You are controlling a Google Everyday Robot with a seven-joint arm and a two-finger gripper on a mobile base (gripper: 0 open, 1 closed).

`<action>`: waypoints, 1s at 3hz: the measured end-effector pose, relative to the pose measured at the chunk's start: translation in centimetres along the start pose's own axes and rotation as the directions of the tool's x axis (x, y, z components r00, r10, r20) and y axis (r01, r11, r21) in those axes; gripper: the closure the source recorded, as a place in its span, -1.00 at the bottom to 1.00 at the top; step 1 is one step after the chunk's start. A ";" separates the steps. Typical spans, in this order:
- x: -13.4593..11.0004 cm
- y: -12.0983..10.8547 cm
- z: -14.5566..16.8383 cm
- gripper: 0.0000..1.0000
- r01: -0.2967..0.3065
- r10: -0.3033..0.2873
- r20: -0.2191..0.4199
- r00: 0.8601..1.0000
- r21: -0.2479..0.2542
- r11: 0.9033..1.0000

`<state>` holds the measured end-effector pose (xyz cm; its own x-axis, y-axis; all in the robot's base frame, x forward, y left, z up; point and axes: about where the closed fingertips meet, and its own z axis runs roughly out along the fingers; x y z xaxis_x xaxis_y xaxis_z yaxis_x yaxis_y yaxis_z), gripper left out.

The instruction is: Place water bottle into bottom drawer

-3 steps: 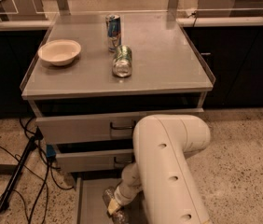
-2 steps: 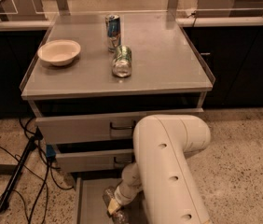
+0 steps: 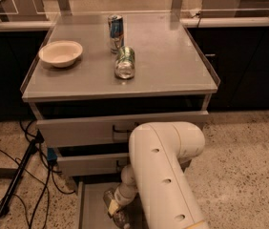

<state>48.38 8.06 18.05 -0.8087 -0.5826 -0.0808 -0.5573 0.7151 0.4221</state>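
speckled floor (image 3: 249, 166) around a grey cabinet (image 3: 163, 66); the white arm (image 3: 165, 175) bends down over the open bottom drawer (image 3: 89, 209). the water bottle (image 3: 119, 217) is low over its tray, right at the gripper (image 3: 114, 205), its long axis seemingly pointing out from the cabinet. whether the gripper clasps it, i cannot tell.
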 end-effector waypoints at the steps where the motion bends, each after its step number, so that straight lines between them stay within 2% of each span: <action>1: 0.7 -0.3 0.8 1.00 -0.025 0.025 -0.004 1.000 0.008 1.000; 2: 1.7 -1.3 1.9 1.00 -0.064 0.064 -0.020 0.998 0.017 0.998; 3: 1.7 -1.3 1.9 1.00 -0.063 0.064 -0.019 0.998 0.017 0.998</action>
<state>47.36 6.87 15.63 -0.8388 -0.5433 -0.0363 -0.5081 0.7570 0.4108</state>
